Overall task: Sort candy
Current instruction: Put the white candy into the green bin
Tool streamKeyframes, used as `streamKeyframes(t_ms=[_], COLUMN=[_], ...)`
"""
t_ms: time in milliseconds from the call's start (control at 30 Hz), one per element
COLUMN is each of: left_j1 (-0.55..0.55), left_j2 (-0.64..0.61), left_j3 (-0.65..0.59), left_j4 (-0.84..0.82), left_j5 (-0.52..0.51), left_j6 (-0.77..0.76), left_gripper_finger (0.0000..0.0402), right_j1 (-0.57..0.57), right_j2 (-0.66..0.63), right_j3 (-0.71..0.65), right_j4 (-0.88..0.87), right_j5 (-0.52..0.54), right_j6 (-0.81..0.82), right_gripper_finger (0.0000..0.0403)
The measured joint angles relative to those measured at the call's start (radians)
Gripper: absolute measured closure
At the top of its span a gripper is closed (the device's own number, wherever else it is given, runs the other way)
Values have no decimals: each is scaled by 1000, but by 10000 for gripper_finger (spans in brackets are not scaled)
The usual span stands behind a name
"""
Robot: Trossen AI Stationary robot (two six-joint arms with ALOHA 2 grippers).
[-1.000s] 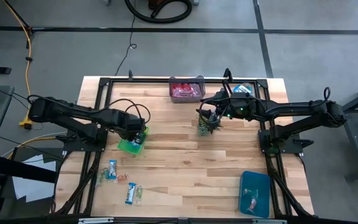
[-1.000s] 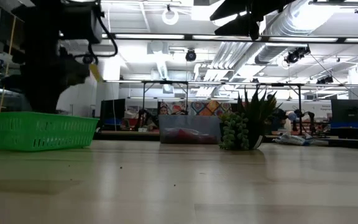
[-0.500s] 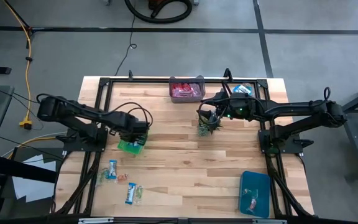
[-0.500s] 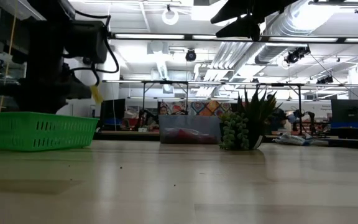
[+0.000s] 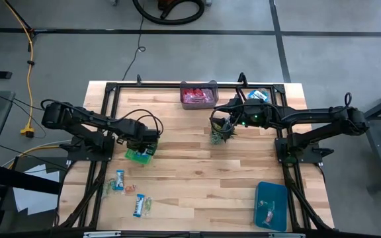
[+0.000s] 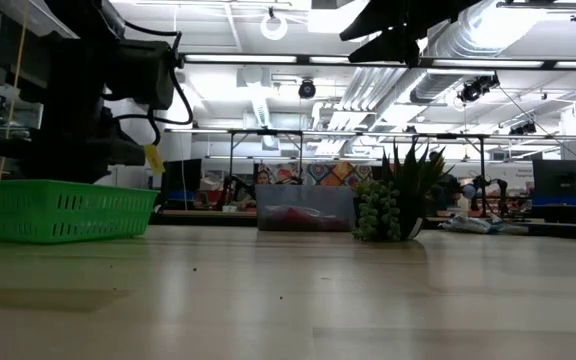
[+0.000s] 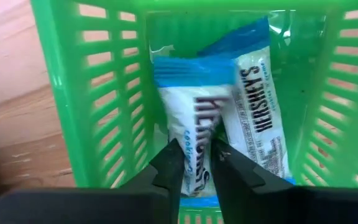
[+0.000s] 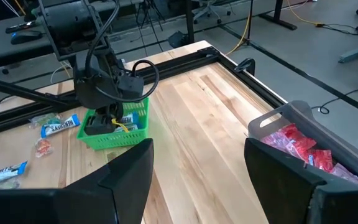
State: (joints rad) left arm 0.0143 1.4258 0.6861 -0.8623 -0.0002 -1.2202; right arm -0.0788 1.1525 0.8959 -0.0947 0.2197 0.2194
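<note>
A pale wood table [image 5: 197, 165] stands on grey floor. In the green basket [image 7: 86, 93], blue-and-white candy [image 7: 253, 106] reads "HERSHEY'S". The left gripper [image 7: 196, 163] hangs above it, slightly parted and empty; the right gripper [image 8: 197, 168] is partly open.

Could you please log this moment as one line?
left gripper: open over green basket, two blue-white candy bars inside | right gripper: open, above table, empty
</note>
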Motion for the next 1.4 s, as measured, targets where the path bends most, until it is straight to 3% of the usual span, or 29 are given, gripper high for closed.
streamKeyframes(t_ms=[233,500,700,867,967,1167,1300,1400], left_j1=[0,0,1,17,19,19,29,44], left_j2=[-28,-156,-282,-393,-459,-504,-462,-422], left_j3=[0,0,36,95,128,130,130,129], left_j4=[-4,-25,-90,-29,168,809,1142,1303], left_j5=[23,24,18,-4,-74,-185,-115,-34], left_j6=[37,39,20,63,174,543,818,901], left_gripper_finger=[285,245,238,238,238,238,238,238], right_j1=[0,0,0,0,0,0,0,0], right_j2=[0,0,0,0,0,0,0,0], right_j3=[0,0,0,0,0,0,0,0], right_j4=[0,-3,-4,-6,-6,-5,1,2], right_j5=[0,1,5,4,4,4,3,-2], right_j6=[0,-1,-2,-2,-1,0,26,49], right_gripper_finger=[155,155,155,155,155,155,155,155])
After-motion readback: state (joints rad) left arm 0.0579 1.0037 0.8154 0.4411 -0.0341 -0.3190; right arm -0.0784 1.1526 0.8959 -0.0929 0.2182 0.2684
